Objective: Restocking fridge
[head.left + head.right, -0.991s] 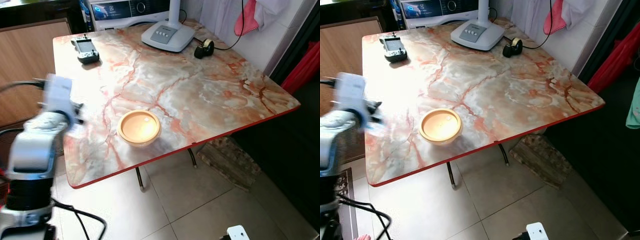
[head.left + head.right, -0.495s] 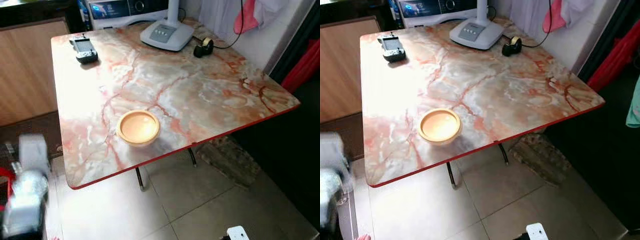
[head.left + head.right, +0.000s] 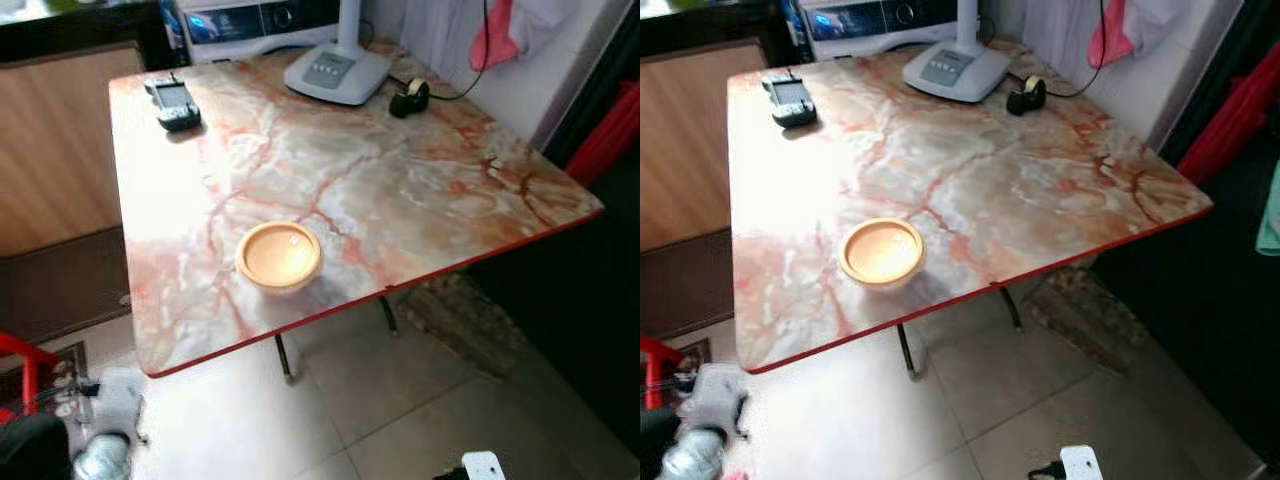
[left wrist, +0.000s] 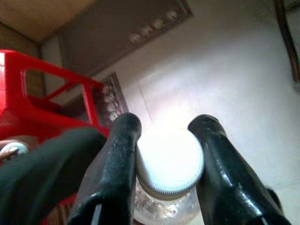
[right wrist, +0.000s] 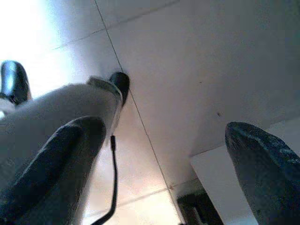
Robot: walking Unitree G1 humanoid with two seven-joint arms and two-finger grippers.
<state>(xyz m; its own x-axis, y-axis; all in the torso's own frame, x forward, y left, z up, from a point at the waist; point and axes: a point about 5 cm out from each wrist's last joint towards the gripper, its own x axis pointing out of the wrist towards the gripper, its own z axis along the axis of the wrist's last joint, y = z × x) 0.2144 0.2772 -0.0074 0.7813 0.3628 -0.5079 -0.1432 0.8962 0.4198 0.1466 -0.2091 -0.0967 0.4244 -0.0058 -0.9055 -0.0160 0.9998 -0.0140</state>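
Room: pale, glossy floor tiles (image 3: pixel 420 410) with thin grout lines lay under a square table (image 3: pixel 420 190) whose top was marbled in cream, grey and rust veins, edged in red, on thin metal legs
Table top: a round, shallow orange-yellow bowl (image 3: pixel 278 256) sat near the front edge; a dark handheld device (image 3: pixel 175 102) lay at the far left corner; a white lamp base (image 3: pixel 336 72) with grey buttons stood at the far edge, a black tape dispenser (image 3: pixel 408 97) just beside it with a dark cord trailing away
Background: a white appliance (image 3: pixel 262 19) with a dark display panel stood behind the table; wood-grain panelling (image 3: pixel 55 150) ran along the left; red and white cloth (image 3: pixel 500 30) hung at the far right
Left gripper (image 4: pixel 164 140): low beside the table's near left corner, its two glossy black fingers (image 4: pixel 117 168) closed onto a clear jar (image 4: pixel 169 161), pressing either side of the jar's round white ribbed lid
Jar: held off the table, above the floor, close to a red plastic frame (image 4: pixel 42 93); beaded clear glass showed just under the lid
Right gripper (image 5: pixel 159 159): hanging over the floor tiles, its matte black fingers (image 5: pixel 262 159) spread wide apart with nothing between them; a grey shape ending in a black tip and a thin dark cable (image 5: pixel 114 187) were beyond them
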